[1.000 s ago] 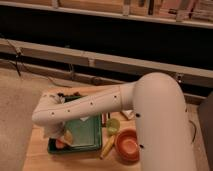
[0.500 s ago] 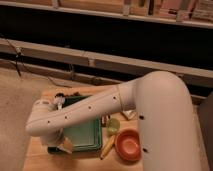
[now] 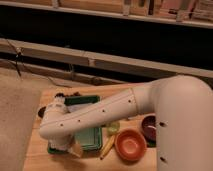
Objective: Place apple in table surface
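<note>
My white arm (image 3: 115, 107) reaches from the right across the light tan wooden table surface (image 3: 36, 156) to its left side. The gripper (image 3: 70, 148) hangs below the wrist at the front left corner of the dark green tray (image 3: 91, 136), low over the table, and its jaws are wide apart. The arm covers most of it. The apple is hidden from this view, so I cannot tell whether it is held.
An orange bowl (image 3: 131, 145) stands at the front right, with a dark maroon bowl (image 3: 150, 127) behind it. A yellow-green cup (image 3: 114, 128) and a yellow oblong item (image 3: 107, 147) lie between tray and bowls. Small dark objects (image 3: 59, 95) sit at the tray's back left.
The wrist end of the arm has moved a little near the tray's front left corner. A small orange-red thing seen by the gripper one second ago no longer shows.
</note>
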`<state>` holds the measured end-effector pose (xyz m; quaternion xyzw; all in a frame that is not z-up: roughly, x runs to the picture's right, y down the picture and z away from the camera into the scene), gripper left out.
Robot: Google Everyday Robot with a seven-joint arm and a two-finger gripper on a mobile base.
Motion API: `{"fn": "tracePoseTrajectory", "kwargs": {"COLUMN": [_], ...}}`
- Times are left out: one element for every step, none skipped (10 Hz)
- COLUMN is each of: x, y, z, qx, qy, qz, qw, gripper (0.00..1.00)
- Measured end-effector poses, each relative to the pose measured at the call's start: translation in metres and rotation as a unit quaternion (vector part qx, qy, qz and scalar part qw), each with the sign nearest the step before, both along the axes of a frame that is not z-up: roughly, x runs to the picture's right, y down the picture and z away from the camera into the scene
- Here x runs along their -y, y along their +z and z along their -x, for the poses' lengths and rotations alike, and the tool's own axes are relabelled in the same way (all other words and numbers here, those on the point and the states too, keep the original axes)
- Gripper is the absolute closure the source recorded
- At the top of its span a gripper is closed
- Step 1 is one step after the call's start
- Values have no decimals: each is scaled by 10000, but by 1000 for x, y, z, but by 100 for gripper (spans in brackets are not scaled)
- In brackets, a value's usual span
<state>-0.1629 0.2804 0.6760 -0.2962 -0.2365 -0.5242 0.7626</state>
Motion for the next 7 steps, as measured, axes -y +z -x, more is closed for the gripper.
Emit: {"fn": "tracePoseTrajectory", "kwargs": {"x": [5, 13, 26, 31, 40, 44, 46], "y": [1, 4, 11, 13, 19, 25, 30], "z": [-9, -17, -17, -15, -9, -6, -4], "qx": [-8, 119, 324, 441, 686, 836, 953], "qy": [7, -112, -309, -407, -619, -736, -815], "qz": [39, 144, 284, 355, 513, 641, 754], "qw": [10000, 9998, 9986, 9976, 9944, 9917, 9892], "gripper": [20, 20, 20, 20, 20, 20, 20]}}
